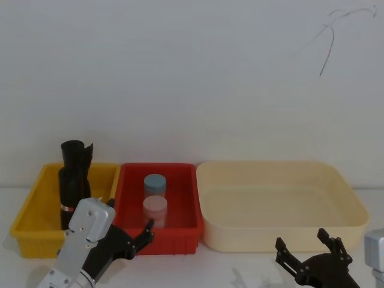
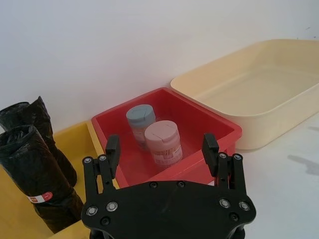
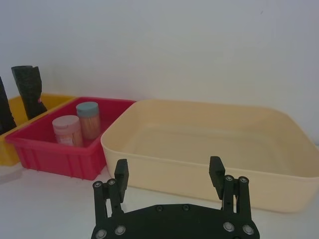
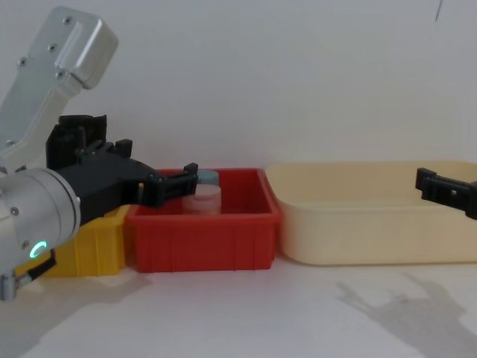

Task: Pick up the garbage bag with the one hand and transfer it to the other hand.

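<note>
The garbage bag (image 2: 33,172), a wrinkly black roll with a rounded end and a red-and-white label, stands upright in the yellow bin (image 2: 79,138); I also see it in the head view (image 1: 68,201). A second black roll (image 2: 31,113) with a flared end stands just behind it. My left gripper (image 2: 160,144), on the arm with the green ring (image 4: 37,248), hovers open and empty at the red bin's front left corner, right of the bag (image 1: 129,221). My right gripper (image 1: 303,240) hangs open and empty before the cream tub's front wall (image 3: 168,167).
The red bin (image 1: 180,231) holds a blue-lidded jar (image 1: 154,183) and a pink-lidded jar (image 1: 155,210). A large cream tub (image 1: 354,204) stands to its right. All three containers line up against a white wall. White tabletop lies in front of them.
</note>
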